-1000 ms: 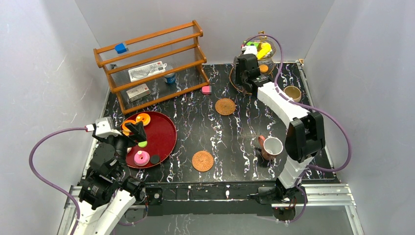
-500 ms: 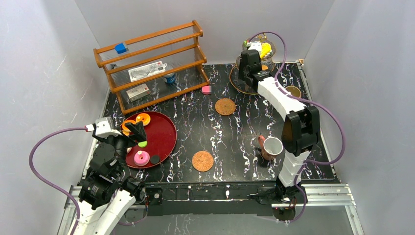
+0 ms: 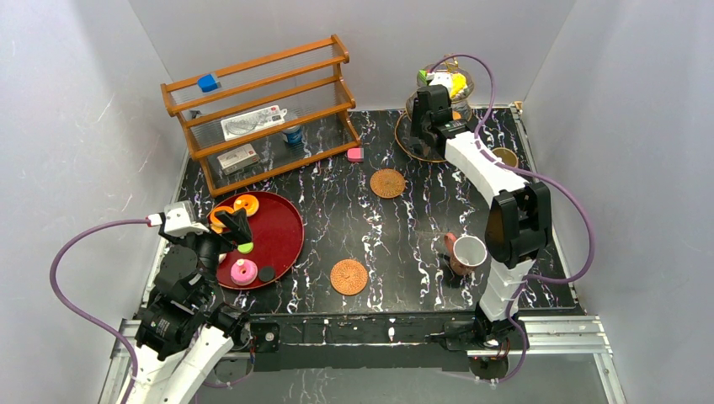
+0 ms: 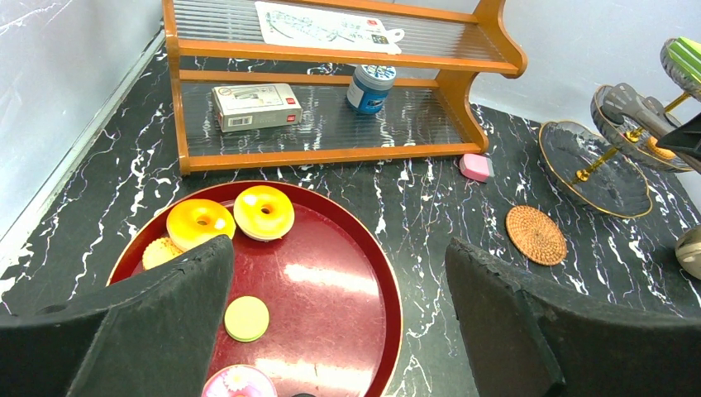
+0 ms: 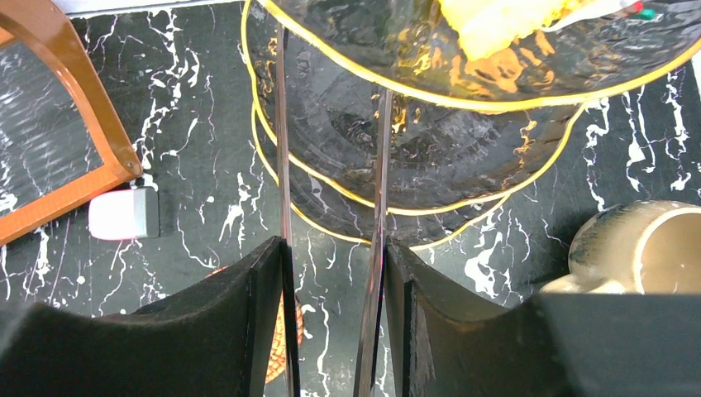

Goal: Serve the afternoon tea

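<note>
My right gripper (image 5: 333, 248) is shut on a pair of thin brown tongs (image 5: 283, 149). Their blades reach over the tiered glass stand (image 3: 418, 143) and nothing shows between them. A yellow piece (image 5: 504, 21) lies on the upper tier. My left gripper (image 4: 339, 318) hangs open and empty above the red tray (image 4: 388, 281). The tray holds two orange donuts (image 4: 264, 212), a cookie (image 4: 161, 251), a green disc (image 4: 246, 318), a pink donut (image 3: 243, 270) and a black disc (image 3: 267, 273). Two woven coasters (image 3: 387, 183) (image 3: 349, 276) lie mid-table. The pinkish-brown cup (image 3: 467, 252) and the beige mug (image 3: 504, 157) stand at the right.
A wooden shelf (image 3: 253, 105) at the back left carries white boxes, a blue can (image 4: 369, 86) and a blue cube (image 3: 208, 82). A small pink block (image 3: 355, 154) lies by its right leg. Grey walls close in on three sides.
The right arm has reached further back and right over the glass stand, and its fingers have eased apart with the tongs. The left arm has stayed still.
</note>
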Action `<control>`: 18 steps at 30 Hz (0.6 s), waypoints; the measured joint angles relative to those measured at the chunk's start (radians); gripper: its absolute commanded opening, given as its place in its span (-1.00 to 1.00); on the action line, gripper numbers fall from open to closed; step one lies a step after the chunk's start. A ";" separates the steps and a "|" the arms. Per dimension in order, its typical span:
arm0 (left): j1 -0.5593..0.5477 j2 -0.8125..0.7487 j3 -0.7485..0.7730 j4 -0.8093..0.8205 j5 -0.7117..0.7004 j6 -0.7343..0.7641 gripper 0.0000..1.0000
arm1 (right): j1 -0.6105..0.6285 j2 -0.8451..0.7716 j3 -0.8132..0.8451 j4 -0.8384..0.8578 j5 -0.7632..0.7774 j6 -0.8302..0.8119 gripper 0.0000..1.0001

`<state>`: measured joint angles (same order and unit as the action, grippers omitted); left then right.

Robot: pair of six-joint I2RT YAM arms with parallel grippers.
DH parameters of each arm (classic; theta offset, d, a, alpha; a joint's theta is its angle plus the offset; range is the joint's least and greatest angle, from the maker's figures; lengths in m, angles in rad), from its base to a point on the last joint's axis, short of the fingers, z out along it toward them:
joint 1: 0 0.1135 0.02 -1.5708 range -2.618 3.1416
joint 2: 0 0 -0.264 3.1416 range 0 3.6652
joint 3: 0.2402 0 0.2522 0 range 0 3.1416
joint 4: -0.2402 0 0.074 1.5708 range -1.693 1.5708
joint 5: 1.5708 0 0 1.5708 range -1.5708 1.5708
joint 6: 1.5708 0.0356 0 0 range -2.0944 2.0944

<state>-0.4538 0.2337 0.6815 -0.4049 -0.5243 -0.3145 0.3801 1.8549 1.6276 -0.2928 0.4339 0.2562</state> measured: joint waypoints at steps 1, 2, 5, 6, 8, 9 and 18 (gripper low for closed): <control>0.000 0.000 0.000 0.000 0.000 0.000 0.92 | 0.000 -0.001 0.000 -0.003 -0.004 0.000 0.06; 0.000 0.000 0.000 0.000 0.000 0.000 0.92 | 0.000 -0.002 0.000 -0.006 -0.012 0.000 0.06; 0.000 0.000 0.000 0.000 0.000 0.000 0.92 | 0.000 -0.011 0.000 -0.014 -0.033 -0.001 0.04; 0.000 0.000 0.000 0.000 0.000 0.000 0.92 | 0.000 -0.017 -0.001 -0.020 -0.042 -0.002 0.04; 0.000 0.000 0.000 0.000 0.000 0.000 0.92 | 0.000 -0.032 -0.001 -0.030 -0.057 -0.005 0.04; 0.000 0.000 0.000 0.000 0.000 0.000 0.92 | 0.000 -0.041 -0.001 -0.035 -0.065 -0.006 0.03; 0.000 0.002 0.000 0.000 0.000 0.000 0.92 | 0.005 -0.121 -0.016 -0.087 -0.175 -0.013 0.02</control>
<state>-0.4538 0.2352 0.6815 -0.4049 -0.5240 -0.3141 0.3847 1.7340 1.6115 -0.3798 0.2588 0.2428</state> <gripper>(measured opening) 0.959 0.513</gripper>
